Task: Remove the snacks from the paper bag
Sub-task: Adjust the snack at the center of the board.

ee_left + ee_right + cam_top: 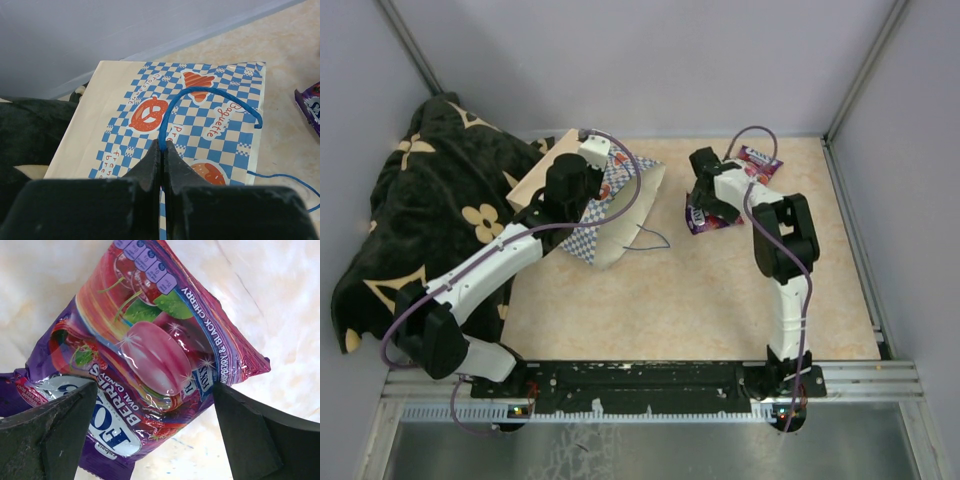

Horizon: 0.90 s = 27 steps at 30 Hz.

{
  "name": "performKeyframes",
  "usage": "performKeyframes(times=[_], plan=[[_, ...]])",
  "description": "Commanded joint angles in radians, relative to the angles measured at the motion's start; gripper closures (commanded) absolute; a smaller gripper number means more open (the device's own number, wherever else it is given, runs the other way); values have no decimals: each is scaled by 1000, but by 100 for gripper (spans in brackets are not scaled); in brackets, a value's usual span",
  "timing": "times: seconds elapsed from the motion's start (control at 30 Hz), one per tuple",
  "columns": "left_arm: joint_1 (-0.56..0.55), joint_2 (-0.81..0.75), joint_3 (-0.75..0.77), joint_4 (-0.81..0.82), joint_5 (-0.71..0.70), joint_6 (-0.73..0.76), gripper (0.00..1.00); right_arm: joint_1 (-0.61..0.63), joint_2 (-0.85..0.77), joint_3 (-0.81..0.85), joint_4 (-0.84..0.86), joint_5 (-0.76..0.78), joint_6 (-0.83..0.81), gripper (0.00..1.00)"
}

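Observation:
The checkered paper bag (pixel 620 205) lies on its side at the back left of the table, against the blanket. My left gripper (pixel 588 157) is shut on the bag's blue cord handle (pixel 200 95), pinched at the fingertips (pixel 164 146) above the bag's side (pixel 220 135). A purple snack packet (pixel 706 216) lies on the table to the right of the bag. My right gripper (pixel 704 185) is open right above it, one finger on each side of the packet (pixel 145 355), not touching it. A second purple packet (pixel 760 160) lies behind. Other snacks are hidden.
A black patterned blanket (pixel 430 200) is heaped at the back left and shows beside the bag in the left wrist view (pixel 30 125). Grey walls close the back and sides. The second blue cord (pixel 650 238) trails onto the beige tabletop (pixel 700 300).

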Motion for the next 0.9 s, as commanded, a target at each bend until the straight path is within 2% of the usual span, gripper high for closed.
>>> performKeyframes(times=[0.0, 0.07, 0.13, 0.2, 0.3, 0.4, 0.43, 0.5, 0.57, 0.63, 0.73, 0.87], plan=[[12, -1, -2, 18, -1, -7, 100, -29, -25, -108, -193, -25, 631, 1], [12, -4, -1, 13, 6, -10, 100, -31, -80, -195, -125, -107, 753, 1], [12, -7, 0, 5, 9, -12, 100, -28, -122, -226, -49, -149, 775, 1], [12, -11, 3, -3, 7, -10, 100, -13, -138, -160, -62, -113, 715, 1], [12, -22, 3, -7, 3, -9, 100, 7, -142, 0, -195, 12, 536, 1], [12, -31, -1, -7, 9, -13, 100, 8, -171, 81, -245, 143, 294, 1], [12, -32, -1, -8, 10, -13, 100, 7, -185, 87, -227, 170, 137, 1], [12, -32, -2, -9, 14, -16, 100, 14, -238, 16, -42, 66, -275, 1], [12, -31, 1, -10, 31, -22, 100, 13, -301, -109, 62, -151, -578, 1], [12, -27, 7, -17, 49, -31, 100, -2, -328, -149, 59, -252, -704, 1], [12, -21, 16, -33, 70, -36, 100, 5, -307, -100, -44, -455, -928, 1], [12, -10, 28, -50, 86, -42, 100, 61, -320, -155, -6, -419, -1162, 1]])
